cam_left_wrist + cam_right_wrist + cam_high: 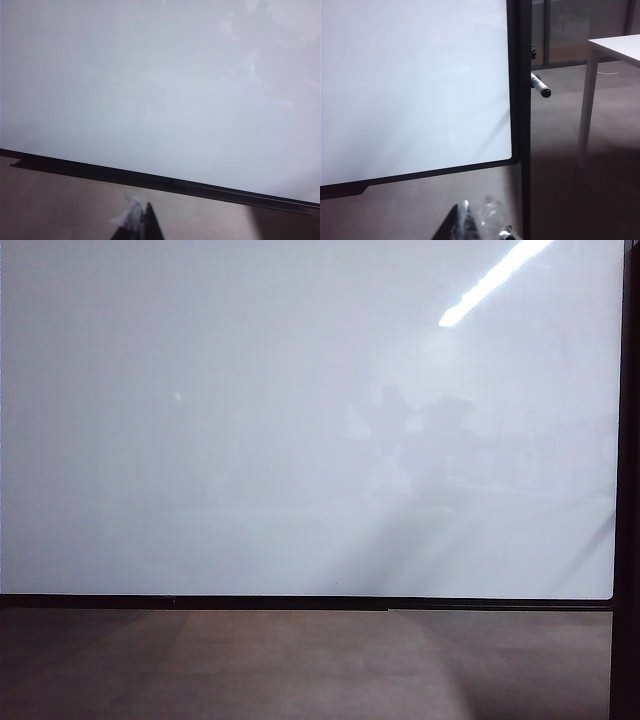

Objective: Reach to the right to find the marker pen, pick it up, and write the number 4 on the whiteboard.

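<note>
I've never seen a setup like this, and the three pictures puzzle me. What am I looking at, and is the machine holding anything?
It is a two-armed robot facing a whiteboard. One camera stands off the arms and sees the blank board head-on; nothing is written yet. The other two ride on the wrists. The left pincer shows only as a dark tip below the board's frame. The right pincer, shut and holding nothing, is near the board's right edge, where the marker pen sticks out beyond the frame. A white table stands behind.

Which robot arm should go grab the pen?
The right arm, probably. Its wrist view shows the marker pen sticking out past the whiteboard frame's right edge, with the right tool low nearby. The left wrist view shows only board and the left tool.
</note>
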`<state>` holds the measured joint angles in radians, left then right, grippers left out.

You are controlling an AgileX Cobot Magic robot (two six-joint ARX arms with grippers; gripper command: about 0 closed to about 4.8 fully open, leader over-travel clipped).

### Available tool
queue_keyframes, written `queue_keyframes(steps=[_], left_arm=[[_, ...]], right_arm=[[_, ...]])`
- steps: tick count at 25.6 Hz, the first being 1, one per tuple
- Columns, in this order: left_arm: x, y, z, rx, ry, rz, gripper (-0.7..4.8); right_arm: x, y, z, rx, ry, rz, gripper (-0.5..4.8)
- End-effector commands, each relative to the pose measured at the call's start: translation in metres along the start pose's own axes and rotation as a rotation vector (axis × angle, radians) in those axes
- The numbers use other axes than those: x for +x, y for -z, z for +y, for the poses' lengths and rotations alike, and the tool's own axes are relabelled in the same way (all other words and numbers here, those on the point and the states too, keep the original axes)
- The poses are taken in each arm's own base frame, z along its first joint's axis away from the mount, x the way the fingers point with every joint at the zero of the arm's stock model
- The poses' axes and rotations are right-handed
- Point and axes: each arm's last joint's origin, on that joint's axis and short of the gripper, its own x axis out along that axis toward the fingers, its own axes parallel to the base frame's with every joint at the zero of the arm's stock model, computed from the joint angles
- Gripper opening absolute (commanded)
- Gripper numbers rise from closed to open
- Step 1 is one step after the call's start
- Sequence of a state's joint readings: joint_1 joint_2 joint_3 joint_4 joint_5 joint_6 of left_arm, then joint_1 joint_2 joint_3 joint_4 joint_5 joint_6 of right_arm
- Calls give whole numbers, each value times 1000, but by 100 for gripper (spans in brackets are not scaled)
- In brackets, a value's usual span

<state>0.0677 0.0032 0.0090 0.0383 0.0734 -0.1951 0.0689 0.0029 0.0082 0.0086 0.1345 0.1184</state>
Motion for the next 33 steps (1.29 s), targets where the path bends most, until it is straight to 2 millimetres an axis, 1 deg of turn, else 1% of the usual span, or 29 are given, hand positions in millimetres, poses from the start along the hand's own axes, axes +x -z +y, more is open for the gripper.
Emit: queue_keyframes(steps=[1,10,11,12,13,15,16,17,18,20,23,26,28,29,31,33], left_arm=[[0,-2,0,10,-4,-17,-5],[0,-2,0,12,-6,-19,-5],[0,-3,0,12,-6,-21,-5],[0,-3,0,13,-1,-25,-5],[0,-4,-1,12,4,-32,-5],[-2,-14,-4,11,37,-71,-5],[-3,-21,-5,13,47,-91,-5],[-6,-31,-7,15,52,-118,-5],[-8,-39,-9,17,55,-139,-5],[-12,-54,-12,18,55,-163,-5],[-19,-69,-16,17,52,-162,-5],[-25,-82,-20,14,76,-166,-5],[-29,-91,-23,14,95,-149,-5],[-31,-95,-25,23,94,-131,-5],[-29,-101,-25,45,38,-81,-5],[-21,-104,-25,33,-21,-31,-5]], right_arm=[[0,-1,0,1,-4,-12,-6],[0,0,0,0,1,-9,-1],[0,-1,0,-2,5,-13,32],[0,-3,0,-4,2,-24,126],[-1,-7,1,-2,1,-35,206],[-4,-20,2,-13,-9,-69,338],[-7,-31,3,-37,-13,-90,402],[-10,-41,4,-58,-13,-107,437],[-13,-52,5,-79,-13,-125,456],[-21,-79,7,-108,-13,-180,463],[-29,-120,10,-143,-11,-243,463],[-28,-156,15,-141,-12,-269,463],[-23,-179,19,-142,-27,-286,463],[-20,-187,20,-142,-34,-296,464],[-10,-200,23,-140,-29,-307,479],[0,-204,24,-143,-22,-289,479]])
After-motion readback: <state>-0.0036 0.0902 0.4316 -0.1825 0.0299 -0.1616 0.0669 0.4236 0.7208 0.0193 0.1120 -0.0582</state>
